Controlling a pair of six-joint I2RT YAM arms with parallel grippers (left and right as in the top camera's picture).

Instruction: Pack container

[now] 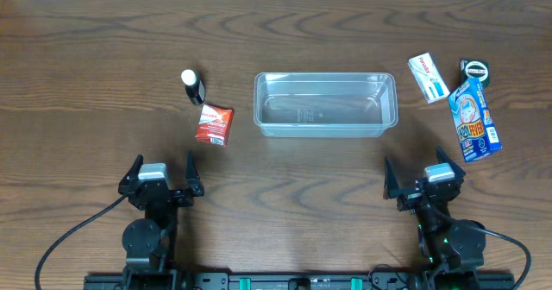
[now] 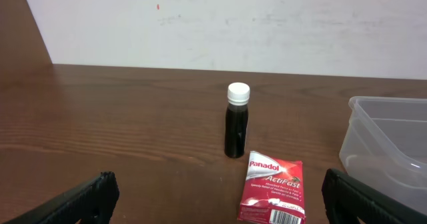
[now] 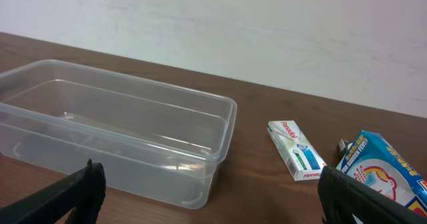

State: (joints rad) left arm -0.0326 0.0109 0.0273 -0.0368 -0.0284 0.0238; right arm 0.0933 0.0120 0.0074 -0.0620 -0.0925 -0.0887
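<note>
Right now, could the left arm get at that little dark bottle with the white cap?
Probably yes. The left gripper is open, and the bottle stands upright ahead of it with bare table between; only the red packet lies close beside it.

Centre: clear, colourless container on dark brown, wood-grained table. Left: black bottle with white cap, red packet with white lettering. Right: white box, blue box with yellow lettering.
</note>
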